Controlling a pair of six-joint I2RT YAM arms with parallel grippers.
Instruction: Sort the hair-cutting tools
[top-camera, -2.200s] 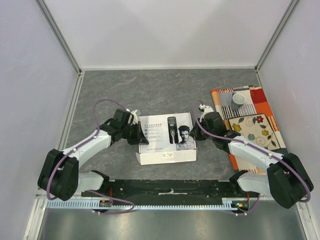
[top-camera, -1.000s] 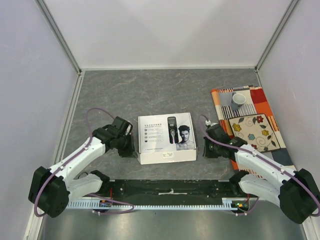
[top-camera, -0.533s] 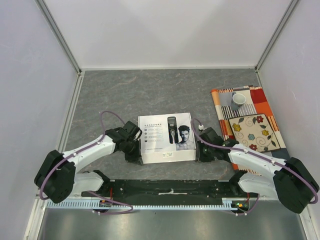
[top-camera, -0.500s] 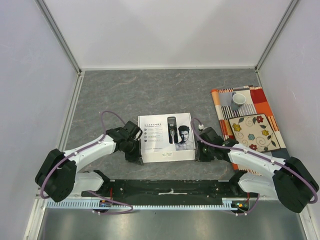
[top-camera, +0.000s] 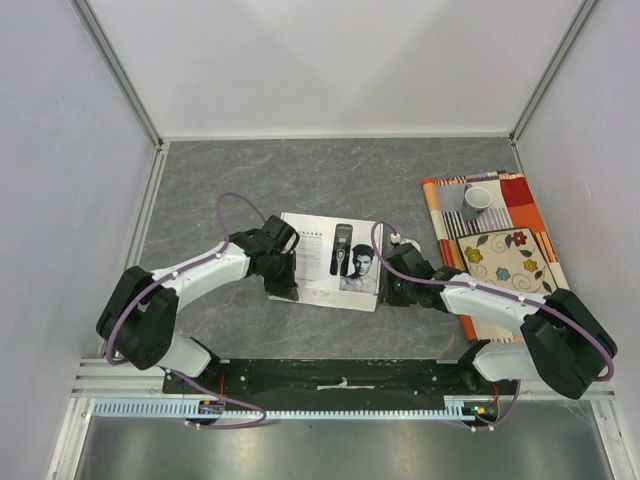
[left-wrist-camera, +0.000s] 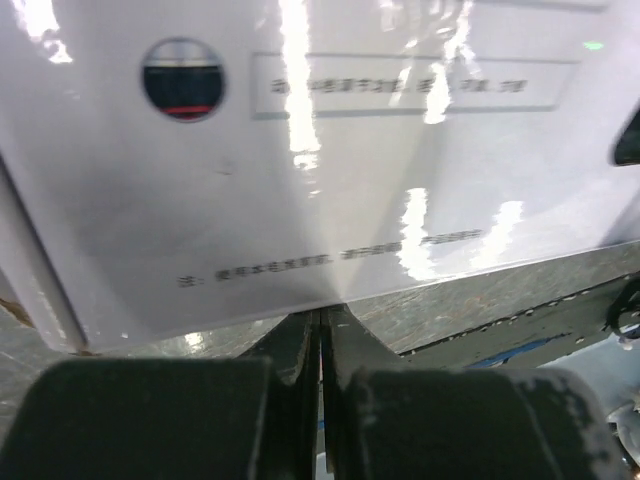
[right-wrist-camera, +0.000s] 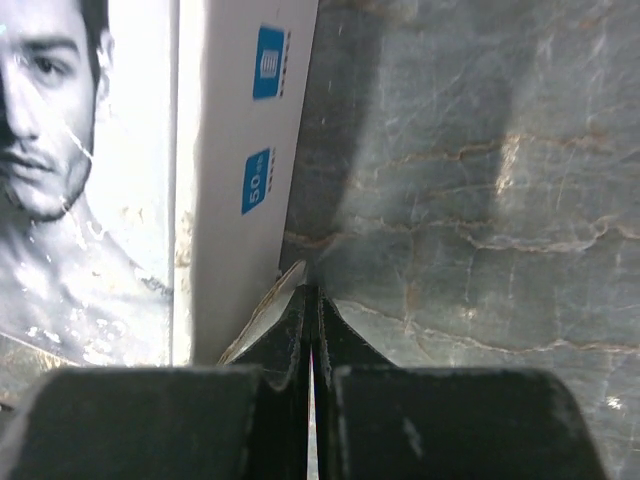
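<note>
Hair clipper (top-camera: 341, 250) only as print on lid of white box (top-camera: 312, 262), beside man's face (right-wrist-camera: 45, 120), mid-worktop (top-camera: 330, 180) near front edge; blue side label (right-wrist-camera: 256, 180) reading "50", other writing blurred; left gripper (left-wrist-camera: 322, 322) and right gripper (right-wrist-camera: 312, 300) both closed, empty, tips against box edges.
</note>
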